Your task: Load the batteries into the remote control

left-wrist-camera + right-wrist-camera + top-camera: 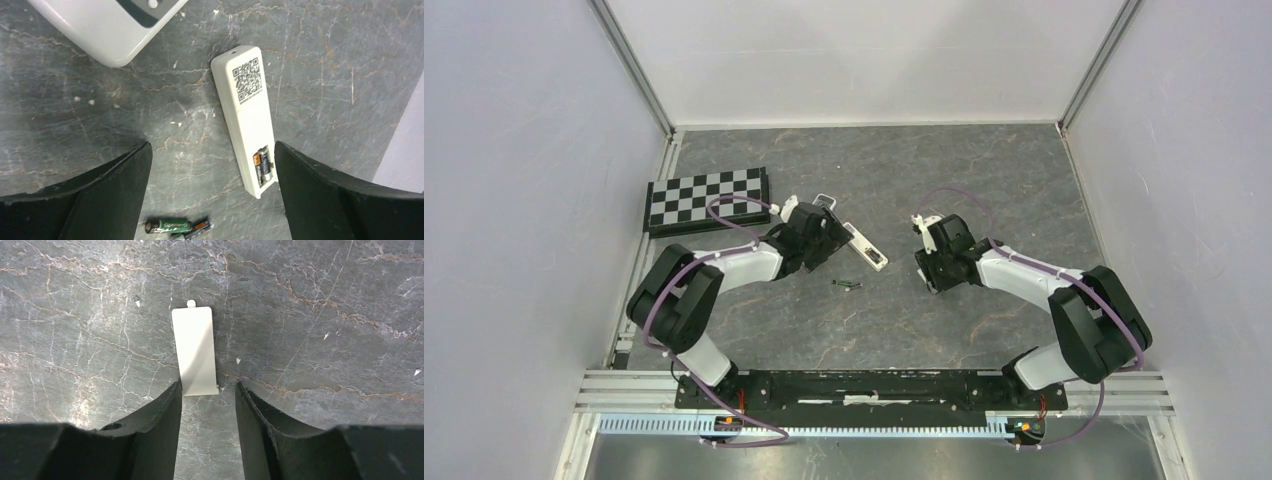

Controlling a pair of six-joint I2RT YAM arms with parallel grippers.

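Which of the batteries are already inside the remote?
The two batteries in the open compartment at the remote's end; the other two batteries lie loose together on the table.

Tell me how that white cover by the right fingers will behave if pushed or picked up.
The cover looks thin and lies flat on the table, so a push will probably slide it, not roll it. It seems stiff, light plastic; the right fingers may struggle to get under its edge.

Checkerboard (707, 200) lies flat at far left of dark marble table (984, 180); white buttoned device (110, 27) near its right end.
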